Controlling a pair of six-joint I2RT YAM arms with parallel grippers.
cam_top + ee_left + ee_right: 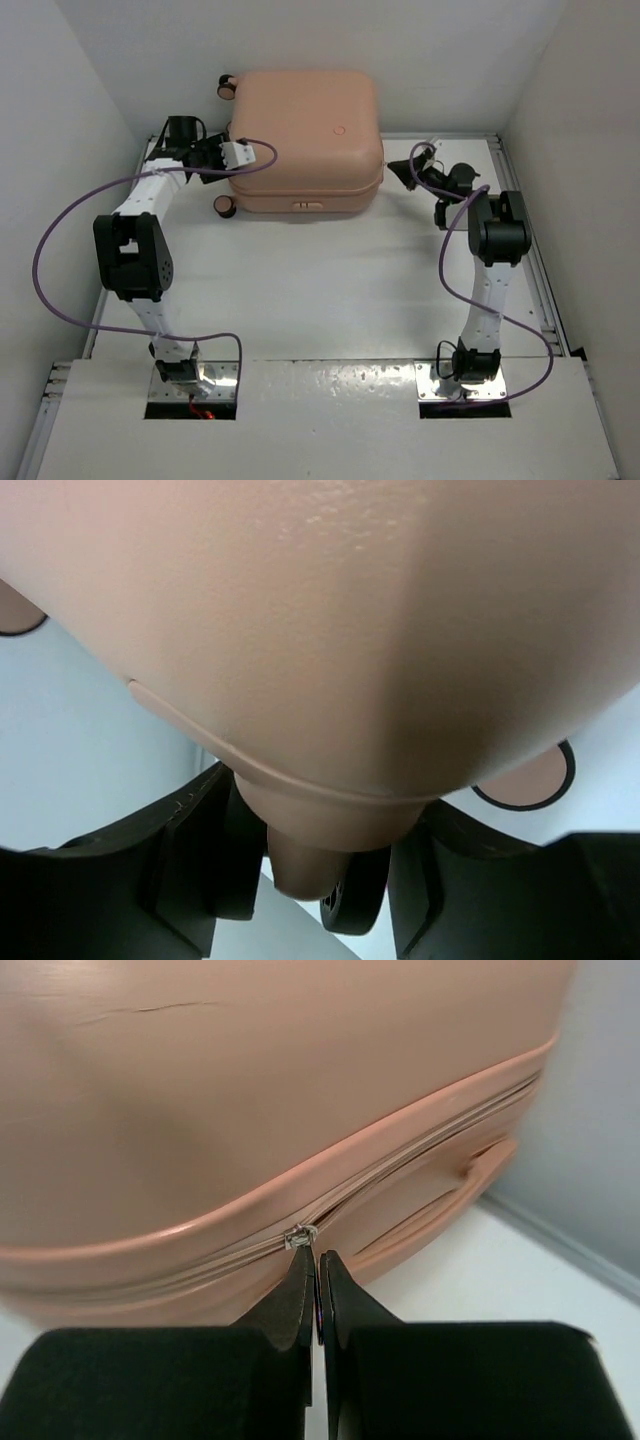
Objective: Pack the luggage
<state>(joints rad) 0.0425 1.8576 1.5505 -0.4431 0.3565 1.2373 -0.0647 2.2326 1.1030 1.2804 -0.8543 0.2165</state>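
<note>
The luggage (pixel 305 135) is shut and lies flat on its big side at the far end of the white worktop (pixel 320 290), a bit left of the middle. Its two wheels (pixel 227 87) (pixel 224 207) stick out on the left, so its bottom end points left and its top end points right. Its long way runs from left to right across the worktop, though from above it looks nearly square. A small catch (pixel 305 205) sits on the near edge.

The left end effector (pixel 224 152) is at the wheel end, between the two wheels. In the left wrist view its fingers (pixel 200 850) stand apart, one on each side of a round pink bump at the bottom of the luggage (pixel 320 630). I cannot tell if they squeeze the bump or just sit beside it.

The right end effector (pixel 398 168) is at the other end, close to the right side of the shell. In the right wrist view its two fingers are pressed tight together (pixel 317 1260). Their tips sit right at the little metal slider (pixel 299 1235) of the zipper (pixel 420 1155), which runs along the seam of the luggage (pixel 250 1090). I cannot tell if a tab is pinched between them. A pink handle (pixel 440 1195) lies just below the zipper, further right.
</note>
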